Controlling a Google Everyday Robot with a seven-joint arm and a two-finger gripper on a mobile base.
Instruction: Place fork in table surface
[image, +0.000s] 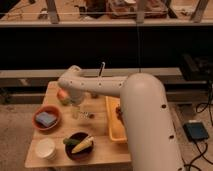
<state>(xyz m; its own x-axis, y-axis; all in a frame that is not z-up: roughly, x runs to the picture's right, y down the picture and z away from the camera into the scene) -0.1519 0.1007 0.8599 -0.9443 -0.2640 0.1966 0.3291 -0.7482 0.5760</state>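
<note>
We are looking down along our white arm (125, 95), which is reaching from the lower right across a small wooden table (102, 150). The gripper (76, 111) is hanging below the bent wrist, low over the middle-left of the tabletop. Whether it is gripping anything, and how wide it stands, we cannot tell. Just to the right of the gripper, something small and dark is lying on the wood; it may be the fork (86, 116), but we cannot make out its shape for certain, nor whether the gripper is touching it.

Left of the gripper, and a little lower in view, an orange bowl (46, 120) is sitting with a blue block inside. Below the gripper, near the front edge, a dark bowl (78, 145) is holding a yellow cob and something green. Left of that bowl stands a white cup (45, 148). Behind the gripper, close under the wrist, we are seeing a round reddish fruit (62, 95). To the right of the gripper, a yellow tray (112, 125) is lying along the table's right side, partly covered by the arm. A thin pale rod (101, 68) is standing up behind the arm.
</note>
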